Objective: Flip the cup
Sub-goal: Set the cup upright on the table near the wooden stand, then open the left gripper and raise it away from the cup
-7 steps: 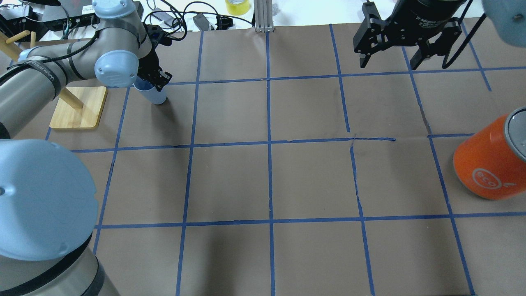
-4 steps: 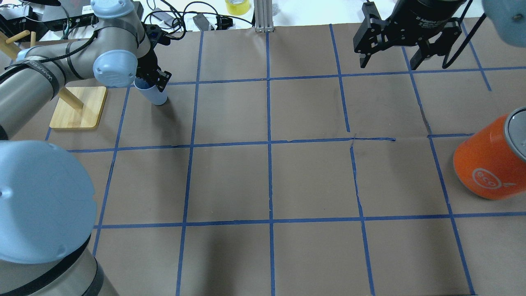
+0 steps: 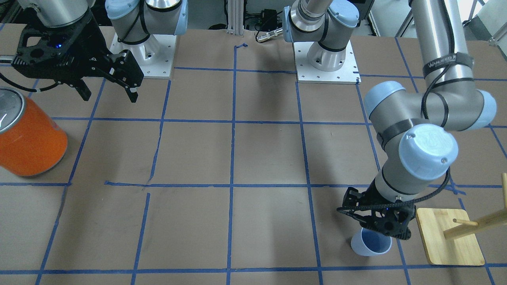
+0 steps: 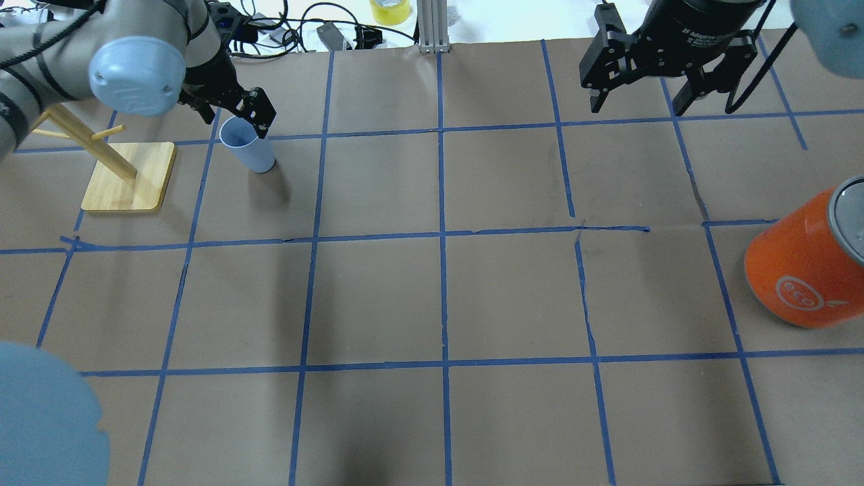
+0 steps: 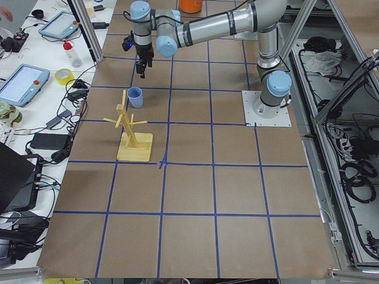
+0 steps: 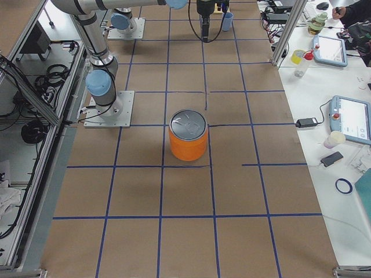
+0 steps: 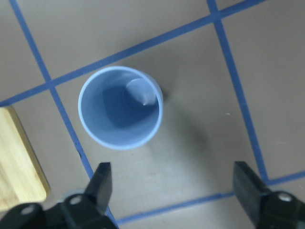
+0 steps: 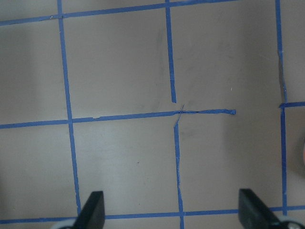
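Note:
The small pale lavender-blue cup (image 4: 248,147) stands upright, rim up, on the brown paper beside a blue tape line. It also shows in the front view (image 3: 371,242), the left side view (image 5: 135,96) and the left wrist view (image 7: 120,107), where I look down into it. My left gripper (image 4: 235,111) (image 3: 376,225) (image 7: 174,183) is open and empty, hovering above and just off the cup's rim, not touching it. My right gripper (image 4: 638,101) (image 3: 109,95) (image 8: 172,210) is open and empty, high over the far right of the table.
A wooden peg rack on a square base (image 4: 128,177) (image 3: 449,237) stands close to the cup's left. A large orange can with a silver top (image 4: 806,260) (image 3: 27,140) stands at the right edge. Cables and a tape roll (image 4: 389,10) lie past the far edge.
My left gripper was at the cup's rim and has let go, lifting up and back. The left arm mainly rose, moving only a little sideways. The cup stays upright in place. The right arm is still.

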Robot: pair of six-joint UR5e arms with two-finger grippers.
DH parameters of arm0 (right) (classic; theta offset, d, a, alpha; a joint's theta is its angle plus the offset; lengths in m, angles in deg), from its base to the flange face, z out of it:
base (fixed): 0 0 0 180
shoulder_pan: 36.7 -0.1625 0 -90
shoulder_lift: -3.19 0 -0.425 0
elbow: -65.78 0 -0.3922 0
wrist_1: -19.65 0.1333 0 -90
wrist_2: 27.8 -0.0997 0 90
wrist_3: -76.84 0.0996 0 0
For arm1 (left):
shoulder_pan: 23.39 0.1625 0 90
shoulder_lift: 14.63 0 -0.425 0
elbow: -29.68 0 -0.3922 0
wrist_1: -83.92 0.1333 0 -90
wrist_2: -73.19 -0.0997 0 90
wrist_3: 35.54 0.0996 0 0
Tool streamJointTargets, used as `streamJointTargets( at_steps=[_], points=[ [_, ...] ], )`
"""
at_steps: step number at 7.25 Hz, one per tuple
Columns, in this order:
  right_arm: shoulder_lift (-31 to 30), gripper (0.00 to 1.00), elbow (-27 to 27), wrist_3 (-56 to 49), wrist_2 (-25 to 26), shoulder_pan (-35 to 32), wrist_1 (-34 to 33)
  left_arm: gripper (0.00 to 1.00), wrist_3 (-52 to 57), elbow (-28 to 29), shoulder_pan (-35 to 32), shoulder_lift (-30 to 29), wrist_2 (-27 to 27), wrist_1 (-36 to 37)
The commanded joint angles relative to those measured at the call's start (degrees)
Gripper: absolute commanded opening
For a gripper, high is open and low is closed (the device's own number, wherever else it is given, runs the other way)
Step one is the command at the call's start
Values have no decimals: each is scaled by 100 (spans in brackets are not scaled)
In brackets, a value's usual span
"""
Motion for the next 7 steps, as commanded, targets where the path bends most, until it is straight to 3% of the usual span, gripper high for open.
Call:
streamJointTargets(
  at_steps=[1, 2, 4, 7],
  points=[
    [-3, 100, 88, 7, -22, 8, -46, 100, -997, 42, -360, 991, 47, -882],
    [-3, 100, 88, 7, -22, -1, -55, 100, -1105, 60, -361, 1422, 65, -1475],
    [-4, 100, 97, 7, -22, -1, -55, 100, -1299, 43, -361, 2004, 39, -1883],
    [-12, 100, 106, 7, -31, -1, -55, 100, -2177, -133, -352, 2076, 64, -1833]
  ],
)
